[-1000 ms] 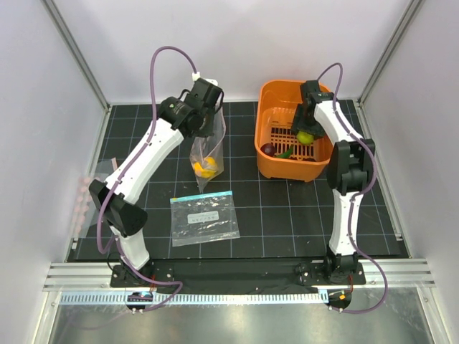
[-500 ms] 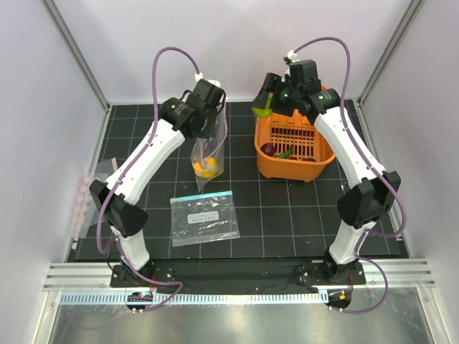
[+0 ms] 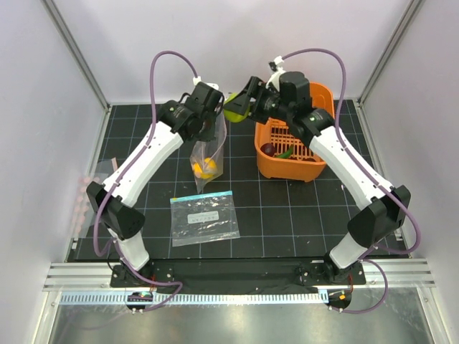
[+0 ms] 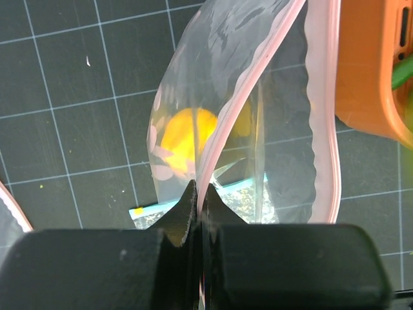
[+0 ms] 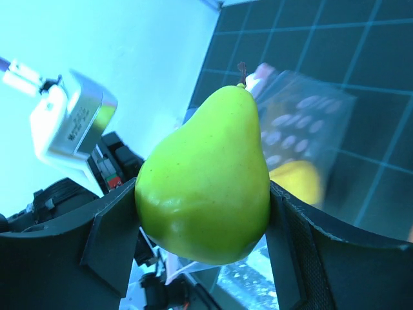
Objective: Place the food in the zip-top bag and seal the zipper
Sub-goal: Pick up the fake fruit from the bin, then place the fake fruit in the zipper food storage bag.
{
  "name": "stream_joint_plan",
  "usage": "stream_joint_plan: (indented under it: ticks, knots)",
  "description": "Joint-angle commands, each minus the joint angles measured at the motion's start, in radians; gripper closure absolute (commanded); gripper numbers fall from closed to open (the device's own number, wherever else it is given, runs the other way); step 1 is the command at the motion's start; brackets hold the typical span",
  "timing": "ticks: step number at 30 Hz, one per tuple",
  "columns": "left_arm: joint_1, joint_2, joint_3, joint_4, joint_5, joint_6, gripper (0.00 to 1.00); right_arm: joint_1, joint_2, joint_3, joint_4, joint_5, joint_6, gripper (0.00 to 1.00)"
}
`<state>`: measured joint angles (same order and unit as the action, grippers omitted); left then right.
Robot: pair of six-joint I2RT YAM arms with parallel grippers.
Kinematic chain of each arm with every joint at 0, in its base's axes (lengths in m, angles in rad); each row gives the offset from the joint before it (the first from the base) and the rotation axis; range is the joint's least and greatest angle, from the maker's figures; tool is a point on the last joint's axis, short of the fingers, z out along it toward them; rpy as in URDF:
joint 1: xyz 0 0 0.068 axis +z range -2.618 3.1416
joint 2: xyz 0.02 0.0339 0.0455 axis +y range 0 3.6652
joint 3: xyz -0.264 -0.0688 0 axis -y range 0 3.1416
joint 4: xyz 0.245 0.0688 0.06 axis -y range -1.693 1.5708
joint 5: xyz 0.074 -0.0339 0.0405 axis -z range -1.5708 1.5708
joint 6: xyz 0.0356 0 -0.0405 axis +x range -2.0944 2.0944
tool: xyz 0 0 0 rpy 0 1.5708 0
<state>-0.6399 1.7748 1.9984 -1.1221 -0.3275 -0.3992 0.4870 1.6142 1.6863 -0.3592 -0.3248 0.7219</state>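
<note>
Pear (image 5: 203,174), seemingly hard and slick, is sitting pinched in my right gripper (image 5: 203,216); left gripper (image 4: 197,194) is pinching the limp zip-top bag (image 4: 187,77) by its zipper (image 4: 248,97).

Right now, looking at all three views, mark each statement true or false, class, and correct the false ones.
1. The right claw grips a green pear-shaped toy fruit. True.
2. The clear plastic bag with the pink zipper strip is empty. False: a yellow toy piece sits inside it.
3. The left claw is pinched shut on that pink zipper strip. True.
4. The orange plastic basket has nothing in it. False: a dark maroon piece and a slim green chili lie in it.
5. The clear bag with the teal strip hangs from a claw. False: it lies flat on the black grid mat, untouched.
</note>
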Motion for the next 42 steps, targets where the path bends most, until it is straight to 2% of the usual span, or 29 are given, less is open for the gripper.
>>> stream_joint_plan:
  ticks: [1, 9, 18, 25, 32, 37, 42]
  knots:
    - [-0.001, -0.061, 0.01, 0.03, 0.01, -0.018, 1.0, 0.039, -0.045, -0.023, 0.127, -0.019, 0.073, 0.55]
    - [-0.001, -0.069, 0.039, 0.021, 0.004, -0.023, 0.99, 0.1, -0.04, -0.074, 0.146, 0.01, 0.125, 0.59]
    - [-0.001, -0.077, 0.065, 0.024, 0.018, -0.058, 0.99, 0.128, -0.056, -0.161, 0.075, 0.053, 0.111, 0.6]
    - [0.0, -0.078, 0.085, 0.024, 0.028, -0.079, 0.98, 0.142, -0.039, -0.135, -0.076, 0.128, 0.062, 0.59]
    - [0.0, -0.075, 0.074, 0.021, 0.039, -0.092, 0.98, 0.15, -0.056, -0.09, -0.112, 0.135, 0.05, 0.57]
    - [0.002, -0.063, 0.083, 0.019, 0.059, -0.112, 0.98, 0.189, -0.068, -0.047, -0.144, 0.178, -0.021, 0.57]
    - [0.016, -0.038, 0.146, -0.013, 0.14, -0.167, 0.98, 0.217, -0.065, -0.053, -0.178, 0.225, -0.068, 0.57]
